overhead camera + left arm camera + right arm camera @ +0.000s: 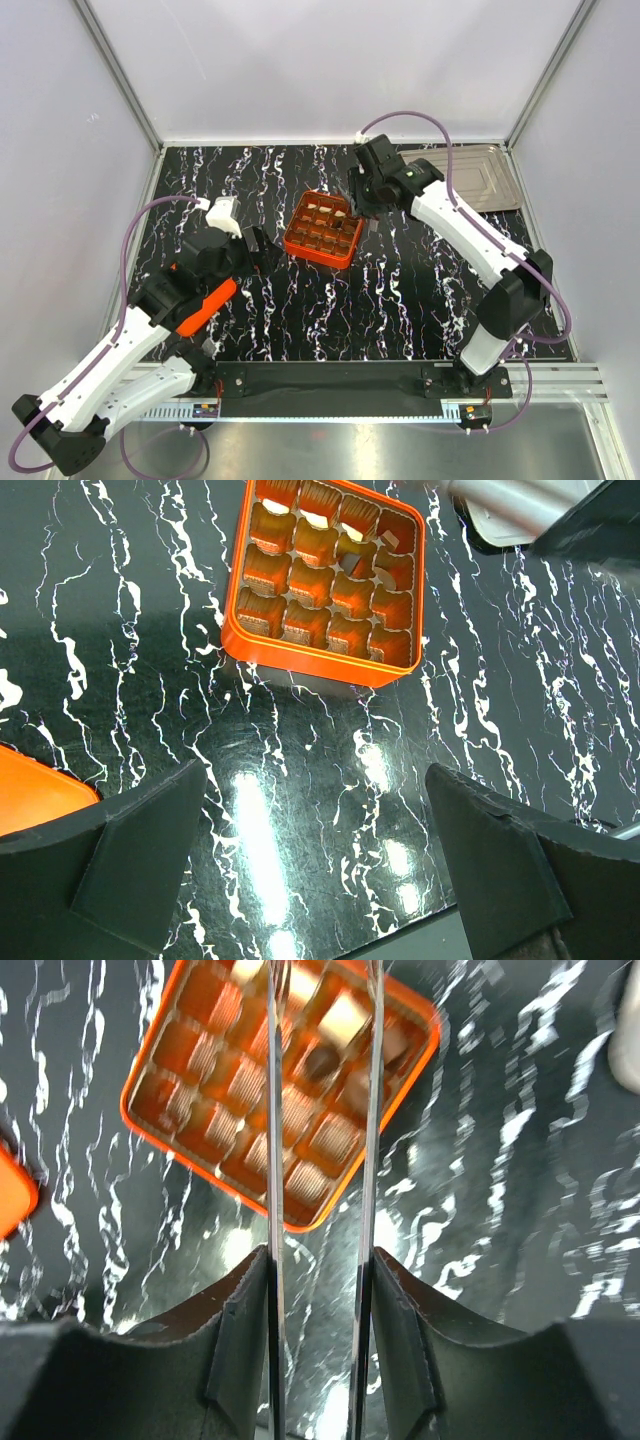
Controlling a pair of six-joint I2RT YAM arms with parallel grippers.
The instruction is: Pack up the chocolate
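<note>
Several small chocolates (315, 518) sit in the cells of an orange grid box (320, 663), 4 cells by 4, which lies flat near the middle of the black, white-veined table (400, 290). In the left wrist view the far row holds 3 cream pieces, the 2 rows nearest the camera are empty, and 1 darker piece lies in the second row. Most of the cells are empty. The right gripper (362, 210) hangs above the far right corner of the box. Its 2 long thin metal blades run parallel with a clear gap between them, and nothing shows clamped in that gap. Their tips run off the top of the right wrist view, which is blurred. The left gripper (320, 880) is spread wide and empty, its dark fingers (130, 860) high over bare table just to the left of the box, pointing toward it and not touching it. A flat orange piece (205, 305) lies partly under the left arm, well apart from the box. A silver tray (490, 178) sits in the far right corner behind the right arm. Purple cables (125, 270) loop along both arms. White walls close in the table on 3 sides.
</note>
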